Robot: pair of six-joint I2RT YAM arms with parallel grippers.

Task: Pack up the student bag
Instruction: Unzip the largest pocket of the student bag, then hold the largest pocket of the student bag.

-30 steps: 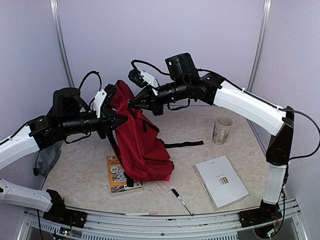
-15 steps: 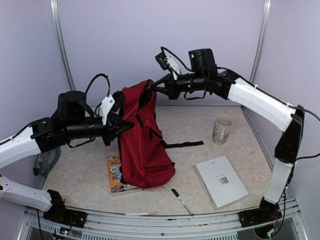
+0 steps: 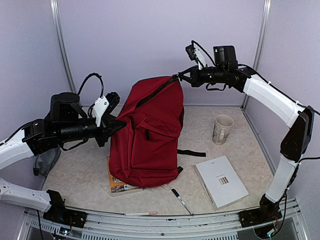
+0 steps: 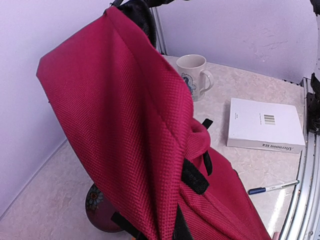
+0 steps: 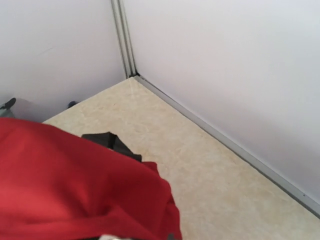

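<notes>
Both of my grippers were clamped tight on the student bag, the left gripper pinching its upper edge at nine o'clock and the right gripper its top corner at one o'clock, which I judged held it upright and stretched at the middle of the table for packing. Neither wrist view showed my fingertips, though both showed red fabric, and I could not tell whether its main compartment was open; an orange book at seven o'clock lay half hidden under the bag's base.

beige table: mug, white book, pen, orange book, student bag.
</notes>
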